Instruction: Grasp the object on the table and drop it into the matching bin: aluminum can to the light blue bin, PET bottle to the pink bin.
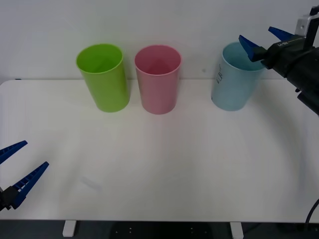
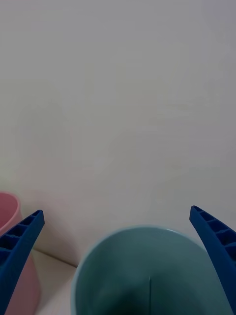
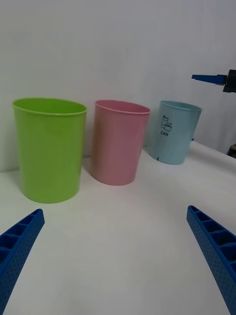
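Right pincer [image 1: 263, 42] hangs spread wide, empty, over the upright tall light blue plastic bin [image 1: 232, 84]; left pincer [image 1: 17, 167] open near the white tabletop [image 1: 164, 164] edge.

Right tool [image 1: 264, 42] raised with fingers spread; left tool [image 1: 19, 164] also raised, likewise spread.

The right gripper [image 2: 118, 266] hangs with fingers [image 2: 19, 241] spread wide above the blue bin's [image 2: 123, 266] open mouth, the pink bin [image 2: 10, 216] beside it
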Motion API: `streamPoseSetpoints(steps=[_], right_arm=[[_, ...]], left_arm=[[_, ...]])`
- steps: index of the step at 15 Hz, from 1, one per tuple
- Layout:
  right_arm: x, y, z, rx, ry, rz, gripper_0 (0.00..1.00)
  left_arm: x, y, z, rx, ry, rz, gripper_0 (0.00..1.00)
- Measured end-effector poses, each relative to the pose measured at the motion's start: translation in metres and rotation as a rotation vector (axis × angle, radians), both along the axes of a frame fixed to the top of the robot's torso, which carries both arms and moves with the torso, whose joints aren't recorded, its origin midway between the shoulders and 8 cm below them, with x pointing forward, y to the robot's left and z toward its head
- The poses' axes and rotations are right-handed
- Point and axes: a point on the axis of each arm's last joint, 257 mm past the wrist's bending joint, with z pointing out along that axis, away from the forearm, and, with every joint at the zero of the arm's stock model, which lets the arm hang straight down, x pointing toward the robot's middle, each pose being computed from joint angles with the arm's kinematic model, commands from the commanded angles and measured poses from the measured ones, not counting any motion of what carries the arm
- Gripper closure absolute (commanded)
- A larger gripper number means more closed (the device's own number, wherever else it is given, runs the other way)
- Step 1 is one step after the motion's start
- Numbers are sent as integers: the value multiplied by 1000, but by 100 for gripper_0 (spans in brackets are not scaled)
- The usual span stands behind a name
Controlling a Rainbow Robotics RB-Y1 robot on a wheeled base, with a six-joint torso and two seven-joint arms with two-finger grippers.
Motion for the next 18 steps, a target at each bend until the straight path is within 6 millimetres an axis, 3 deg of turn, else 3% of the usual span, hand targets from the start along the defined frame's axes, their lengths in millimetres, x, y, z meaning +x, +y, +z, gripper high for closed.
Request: streamPoseSetpoints(steps=[9, 18], right_arm=[[-102, 8, -64, -68, 83, 246, 0], [-205, -16, -145, -210, 151, 409, 0]], left_arm=[[0, 0, 0, 0, 0, 0, 0], [0, 0, 0, 0, 0, 0, 0]])
